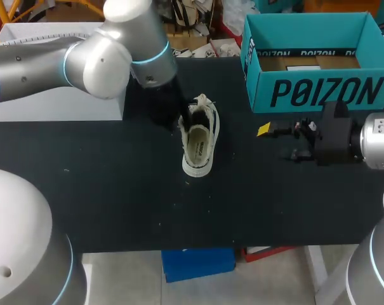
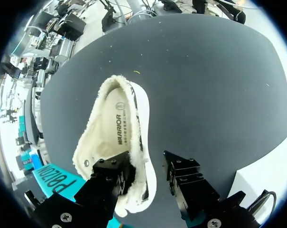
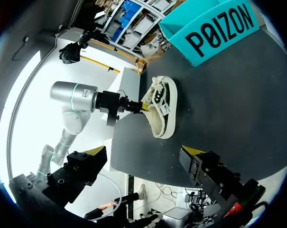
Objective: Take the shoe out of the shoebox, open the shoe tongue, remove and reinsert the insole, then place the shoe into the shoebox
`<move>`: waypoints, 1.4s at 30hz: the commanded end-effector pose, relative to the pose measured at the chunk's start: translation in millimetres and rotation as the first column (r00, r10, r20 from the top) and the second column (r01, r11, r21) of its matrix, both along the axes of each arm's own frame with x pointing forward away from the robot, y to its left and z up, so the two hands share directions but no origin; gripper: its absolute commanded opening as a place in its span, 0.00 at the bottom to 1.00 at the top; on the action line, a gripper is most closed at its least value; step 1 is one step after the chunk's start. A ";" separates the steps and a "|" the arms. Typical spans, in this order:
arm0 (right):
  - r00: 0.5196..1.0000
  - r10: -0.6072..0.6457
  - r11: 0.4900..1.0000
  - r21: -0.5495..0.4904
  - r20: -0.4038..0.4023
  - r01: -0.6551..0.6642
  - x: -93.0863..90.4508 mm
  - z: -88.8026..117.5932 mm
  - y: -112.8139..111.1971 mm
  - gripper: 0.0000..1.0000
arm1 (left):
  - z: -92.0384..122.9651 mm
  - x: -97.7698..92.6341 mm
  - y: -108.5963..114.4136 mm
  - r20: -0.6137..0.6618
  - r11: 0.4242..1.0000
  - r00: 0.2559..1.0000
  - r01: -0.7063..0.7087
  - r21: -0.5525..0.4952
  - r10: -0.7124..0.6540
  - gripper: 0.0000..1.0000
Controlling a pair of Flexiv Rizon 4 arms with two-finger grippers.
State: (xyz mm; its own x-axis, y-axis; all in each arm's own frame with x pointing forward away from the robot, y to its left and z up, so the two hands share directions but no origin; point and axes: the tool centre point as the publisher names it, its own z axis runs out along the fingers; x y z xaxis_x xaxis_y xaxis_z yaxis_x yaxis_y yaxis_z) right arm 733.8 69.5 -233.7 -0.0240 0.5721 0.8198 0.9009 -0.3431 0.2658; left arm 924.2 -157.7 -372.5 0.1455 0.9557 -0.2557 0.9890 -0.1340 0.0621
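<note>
Left wrist view: looking down onto the shoe (image 2: 115, 142), sole down on the dark worktop (image 2: 205, 85), fleecy opening upward, heel pointing away. Left gripper (image 2: 144, 161) at the lace end, fingers (image 2: 186, 178) apart: one over the shoe's opening, the other just beside the sole with a sliver of worktop between. Not clamped on anything. Yellow tips hidden here; cannot tell whether the inner finger touches the lining. Head view: same shoe mid-worktop, laces toward the far edge, left gripper reaching in over its left side. Right gripper (image 3: 142, 150) well apart from the shoe, fingers spread wide, holding nothing. Shoebox (image 1: 318, 92) at the worktop's far right, open-topped, shoe outside it; inside, only a brown floor with a paler piece, the rest cut off by the front wall.
</note>
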 end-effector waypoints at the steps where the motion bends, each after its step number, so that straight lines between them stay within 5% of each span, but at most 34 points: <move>1: 1.000 -0.002 1.000 -0.002 -0.001 0.002 0.2 0.0 1.4 1.00 | -13.0 3.7 -5.3 -0.017 1.000 1.000 -0.004 0.007 0.005 0.43; 23: 1.000 -0.002 1.000 -0.002 -0.001 0.002 0.2 0.0 1.4 1.00 | -43.1 8.8 -12.4 -0.042 0.999 0.999 -0.033 0.018 0.033 0.39; 25: 1.000 -0.002 1.000 -0.002 -0.001 0.002 0.2 0.0 1.4 1.00 | -43.4 8.5 -13.2 -0.043 0.999 0.998 -0.034 0.017 0.035 0.35; 28: 1.000 -0.002 1.000 -0.002 -0.001 0.002 0.2 0.0 1.4 1.00 | -45.0 8.6 -14.4 -0.045 0.999 0.998 -0.033 0.020 0.034 0.00; 42: 1.000 -0.002 1.000 -0.002 -0.001 0.002 0.2 0.0 1.4 1.00 | -10.3 7.3 -15.2 -0.053 0.998 0.999 -0.013 -0.056 0.010 0.00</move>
State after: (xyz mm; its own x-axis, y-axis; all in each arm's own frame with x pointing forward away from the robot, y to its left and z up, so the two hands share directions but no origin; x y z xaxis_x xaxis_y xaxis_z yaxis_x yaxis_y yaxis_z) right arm 733.8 69.5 -233.6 -0.0241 0.5721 0.8198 0.9009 -0.3431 0.2659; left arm 935.1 -181.1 -394.3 0.1193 0.9458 -0.3019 0.9927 -0.1192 0.0188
